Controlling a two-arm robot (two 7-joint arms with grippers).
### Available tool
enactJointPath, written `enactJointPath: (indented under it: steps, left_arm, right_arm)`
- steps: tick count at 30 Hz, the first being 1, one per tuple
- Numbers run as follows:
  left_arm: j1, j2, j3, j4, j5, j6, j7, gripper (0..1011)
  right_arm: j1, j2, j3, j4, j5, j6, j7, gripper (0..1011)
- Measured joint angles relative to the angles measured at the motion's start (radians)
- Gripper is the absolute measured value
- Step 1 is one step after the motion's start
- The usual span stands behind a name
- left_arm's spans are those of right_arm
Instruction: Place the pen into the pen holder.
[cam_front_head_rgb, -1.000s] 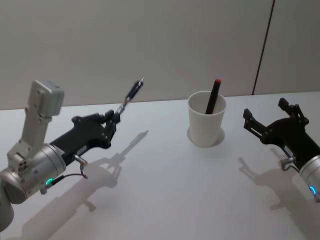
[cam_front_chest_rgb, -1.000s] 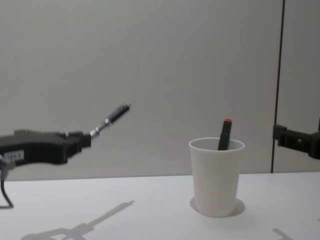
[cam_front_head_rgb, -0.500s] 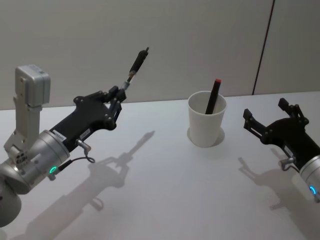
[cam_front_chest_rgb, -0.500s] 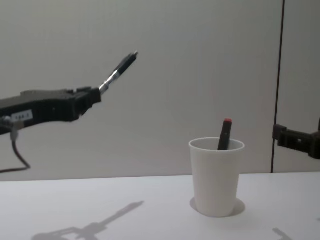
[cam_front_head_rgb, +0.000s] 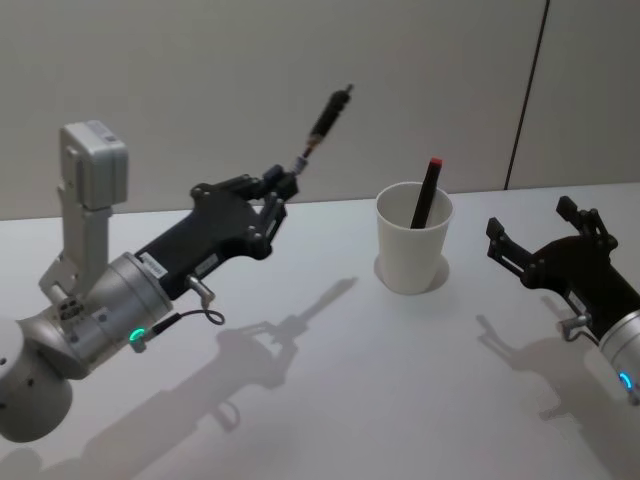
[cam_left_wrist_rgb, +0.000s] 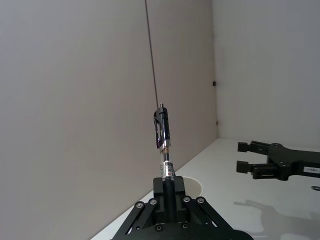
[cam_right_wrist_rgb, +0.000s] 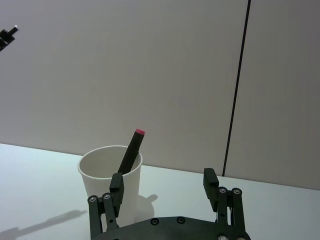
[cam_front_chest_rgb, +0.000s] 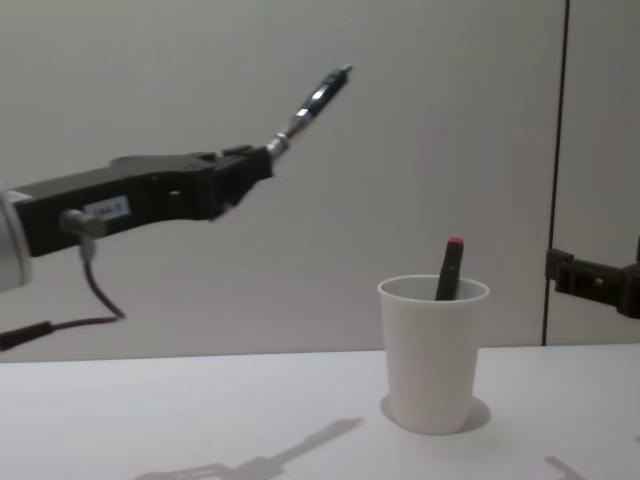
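My left gripper (cam_front_head_rgb: 280, 186) (cam_front_chest_rgb: 262, 160) (cam_left_wrist_rgb: 169, 186) is shut on a black and silver pen (cam_front_head_rgb: 322, 125) (cam_front_chest_rgb: 310, 105) (cam_left_wrist_rgb: 163, 142), which sticks out past the fingertips, tilted up and to the right. It hovers high above the table, to the left of the pen holder (cam_front_head_rgb: 413, 237) (cam_front_chest_rgb: 433, 352) (cam_right_wrist_rgb: 111, 182), a white paper cup that stands upright with a dark red-tipped pen (cam_front_head_rgb: 427, 192) (cam_front_chest_rgb: 448, 268) (cam_right_wrist_rgb: 130, 151) leaning inside. My right gripper (cam_front_head_rgb: 540, 232) (cam_right_wrist_rgb: 164, 187) (cam_left_wrist_rgb: 244, 156) hangs open to the right of the cup, with nothing between its fingers.
The white table (cam_front_head_rgb: 350, 370) (cam_front_chest_rgb: 200, 420) stretches under both arms, with shadows of the arms on it. A plain wall (cam_front_head_rgb: 300, 60) rises close behind the cup.
My left gripper has risen and swung right toward the cup, carrying the pen. The cup, the pen inside it and the right gripper have stayed still.
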Motion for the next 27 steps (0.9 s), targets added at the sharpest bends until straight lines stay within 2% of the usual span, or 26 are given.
enactJointPath:
  steps: [13, 27]
  left_arm:
    - [-0.052, -0.062, 0.033, 0.036, 0.044, 0.031, -0.070, 115]
    - [-0.078, -0.091, 0.046, 0.055, 0.069, 0.043, -0.091, 115]
  right_arm:
    - [0.000, 0.000, 0.000, 0.000, 0.000, 0.000, 0.000, 1001]
    - [0.000, 0.000, 0.000, 0.000, 0.000, 0.000, 0.001, 1001]
